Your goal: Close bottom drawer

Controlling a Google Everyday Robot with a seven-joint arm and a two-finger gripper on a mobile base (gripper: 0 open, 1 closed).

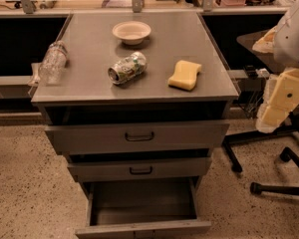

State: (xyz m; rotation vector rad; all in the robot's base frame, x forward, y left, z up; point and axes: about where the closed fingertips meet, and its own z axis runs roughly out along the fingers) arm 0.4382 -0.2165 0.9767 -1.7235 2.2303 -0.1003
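Narrow grey metal bottom drawer point(142, 228) pulled far out at cabinet point(139, 138) base, interior exposed. Pale yellow-padded gripper point(275, 114) hangs right of cabinet, well apart from drawer; it is open and empty

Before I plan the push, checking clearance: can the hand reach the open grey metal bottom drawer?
Probably yes: the hand hangs right of the cabinet; only low black chair legs lie toward the grey bottom drawer.

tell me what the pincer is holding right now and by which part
Nothing that shows. The pincer hangs to the right of the cabinet, apart from it. The bottom drawer stands pulled out, with nothing touching it.
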